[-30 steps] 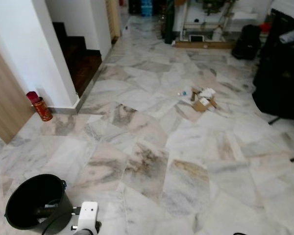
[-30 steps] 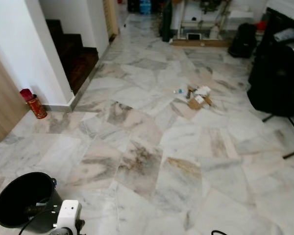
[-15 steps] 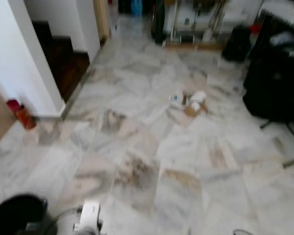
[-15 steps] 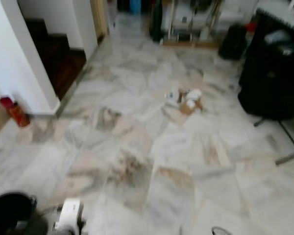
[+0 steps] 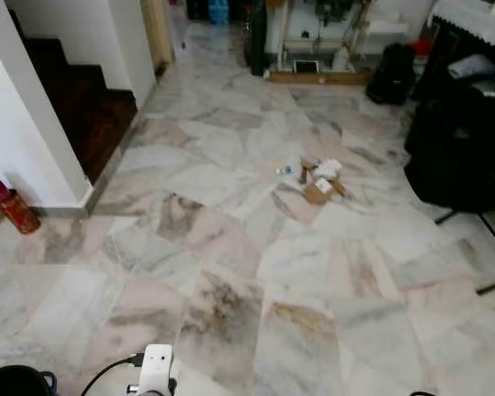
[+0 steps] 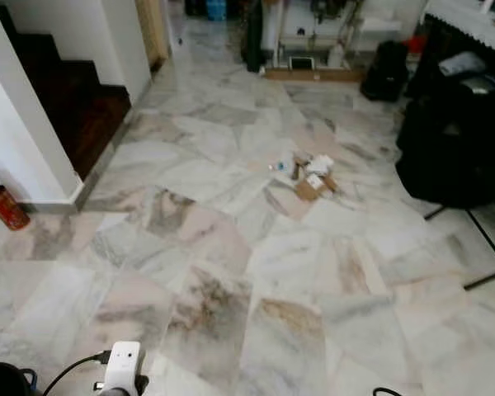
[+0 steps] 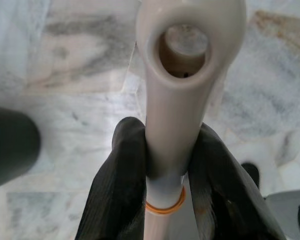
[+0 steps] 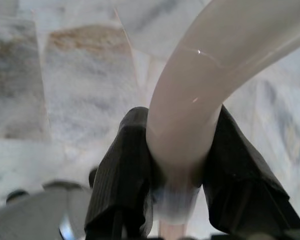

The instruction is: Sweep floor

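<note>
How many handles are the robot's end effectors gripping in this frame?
2. The left end effector is shut on a cream handle with a hanging hole; the right end effector is shut on a curved cream handle.

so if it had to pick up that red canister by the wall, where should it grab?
Judging by shape: the red canister stands upright against the white wall, so grip its round body mid-height, coming from the open floor side, with the gripper's fingers either side of the cylinder.
</note>
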`<state>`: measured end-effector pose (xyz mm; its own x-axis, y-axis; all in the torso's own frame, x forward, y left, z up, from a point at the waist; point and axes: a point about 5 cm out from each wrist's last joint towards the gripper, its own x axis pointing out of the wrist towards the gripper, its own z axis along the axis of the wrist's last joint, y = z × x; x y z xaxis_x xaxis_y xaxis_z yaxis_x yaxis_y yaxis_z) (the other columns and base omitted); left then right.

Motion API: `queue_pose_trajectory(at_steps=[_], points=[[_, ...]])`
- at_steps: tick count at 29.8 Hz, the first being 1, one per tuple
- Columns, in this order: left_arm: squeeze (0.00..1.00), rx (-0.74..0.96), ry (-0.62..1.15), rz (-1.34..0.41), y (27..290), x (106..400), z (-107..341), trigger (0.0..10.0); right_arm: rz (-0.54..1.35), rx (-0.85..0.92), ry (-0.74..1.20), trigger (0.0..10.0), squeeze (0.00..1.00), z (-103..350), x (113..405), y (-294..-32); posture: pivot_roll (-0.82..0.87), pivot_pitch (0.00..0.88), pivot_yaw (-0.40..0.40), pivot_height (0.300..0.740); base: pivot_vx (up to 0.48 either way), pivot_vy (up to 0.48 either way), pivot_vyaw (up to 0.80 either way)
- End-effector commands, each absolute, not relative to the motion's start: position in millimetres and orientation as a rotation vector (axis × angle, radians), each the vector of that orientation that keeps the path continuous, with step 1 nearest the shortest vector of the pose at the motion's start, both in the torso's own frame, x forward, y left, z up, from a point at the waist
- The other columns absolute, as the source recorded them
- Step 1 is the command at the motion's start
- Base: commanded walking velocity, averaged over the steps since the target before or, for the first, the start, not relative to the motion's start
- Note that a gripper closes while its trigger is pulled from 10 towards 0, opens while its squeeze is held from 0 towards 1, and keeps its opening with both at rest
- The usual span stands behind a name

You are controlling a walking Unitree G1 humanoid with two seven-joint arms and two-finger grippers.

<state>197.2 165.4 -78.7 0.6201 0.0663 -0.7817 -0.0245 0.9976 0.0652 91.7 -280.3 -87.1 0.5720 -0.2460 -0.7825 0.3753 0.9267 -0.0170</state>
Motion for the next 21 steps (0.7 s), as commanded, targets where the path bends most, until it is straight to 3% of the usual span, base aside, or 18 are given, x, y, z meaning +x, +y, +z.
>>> queue_pose_trajectory(at_steps=[1,21], points=[[0.0,0.018,0.93,0.048,163.2,189.3,-83.2,10.0,-0.362,0.165,0.886,10.0,0.0,-87.5,92.2,-278.2,-0.09,0.0,-0.066,0.74,0.3,0.0,0.0],[0.0,0.018,0.93,0.048,163.2,189.3,-83.2,10.0,-0.362,0.165,0.886,10.0,0.0,-87.5,92.2,-278.2,-0.09,0.0,-0.066,0.74,0.3,0.0,0.0]])
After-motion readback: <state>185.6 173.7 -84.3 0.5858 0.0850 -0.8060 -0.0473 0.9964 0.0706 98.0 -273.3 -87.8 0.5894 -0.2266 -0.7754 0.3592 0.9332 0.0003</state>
